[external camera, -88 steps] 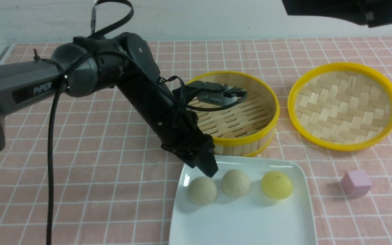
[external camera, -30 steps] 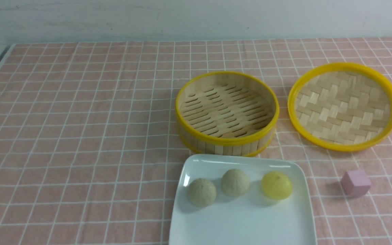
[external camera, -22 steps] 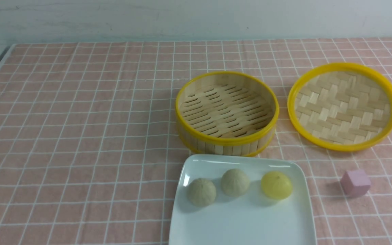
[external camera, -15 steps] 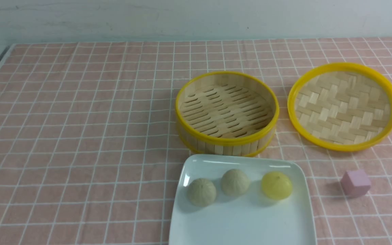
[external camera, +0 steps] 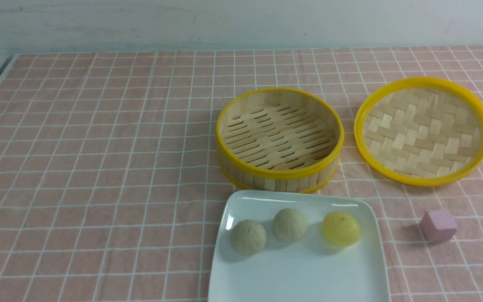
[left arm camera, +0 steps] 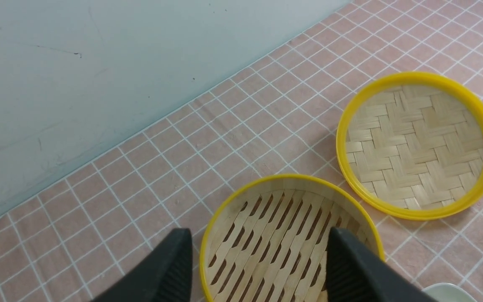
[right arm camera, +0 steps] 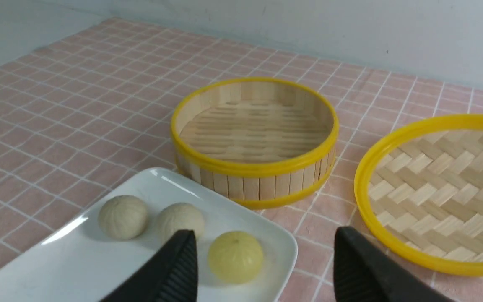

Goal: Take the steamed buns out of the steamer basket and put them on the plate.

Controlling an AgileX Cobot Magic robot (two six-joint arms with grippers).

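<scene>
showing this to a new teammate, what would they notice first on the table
First, the white plate at the near edge, with two beige buns and a yellow bun in a row on it. Just behind it stands the bamboo basket, empty, with a woven tray lying to its right and a pink cube right of the plate.

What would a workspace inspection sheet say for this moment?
Surface: pink checked tablecloth, lying flat.
Job's things: two beige buns and yellow bun in a row on the plate; steamer basket holds nothing.
Clutter: woven tray right of the basket; pink cube right of the plate.
Grippers: left gripper open, empty; right gripper open, empty.
Cables: nothing seen.
Surroundings: pale wall at the far edge.
</scene>
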